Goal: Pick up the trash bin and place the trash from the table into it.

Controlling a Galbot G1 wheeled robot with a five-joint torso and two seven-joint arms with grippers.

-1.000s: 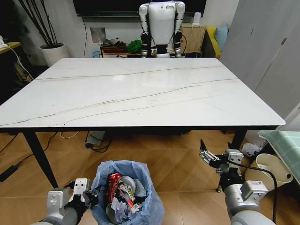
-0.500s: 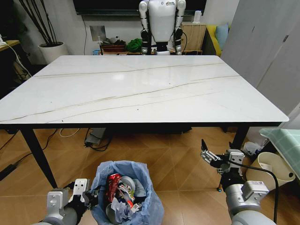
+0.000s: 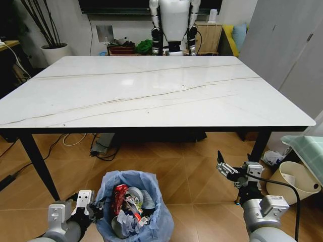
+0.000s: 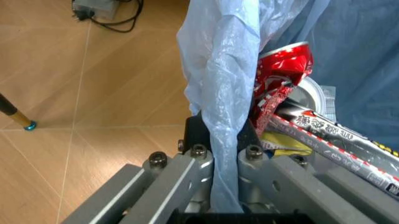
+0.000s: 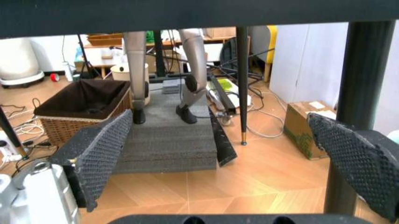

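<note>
The trash bin (image 3: 132,206) is hanging above the wooden floor (image 3: 192,174) directly beside the left end effector (image 3: 95,208), lined with a crinkly, translucent light-blue plastic bag (image 4: 227,88) whose rim is folding outward in soft ruffles. The left end effector's (image 4: 219,161) grey metal fingers (image 4: 181,179), bolted at the knuckles, are pressing together on a hanging fold of that bag at the bin's edge, pinching the film between them. Just past the pinched fold, inside the bin, a crushed red can (image 4: 283,74) with a dented, glossy skin is leaning against a long silver-and-red stick-like wrapper (image 4: 339,140), with a yellow snack wrapper (image 4: 281,142) tucked under it and crumpled white tissues (image 3: 132,222) lying in the heap.

The right end effector (image 3: 228,170) is hanging low over the floor, well apart from the bin and below the front edge of the surface (image 3: 151,91); its two dark pads (image 5: 100,154), covered in a fine mesh-like grip texture, are spreading wide with nothing between them. The surface is a glossy white marble-look slab with thin dark veins, resting on slim black legs (image 3: 35,166).
</note>
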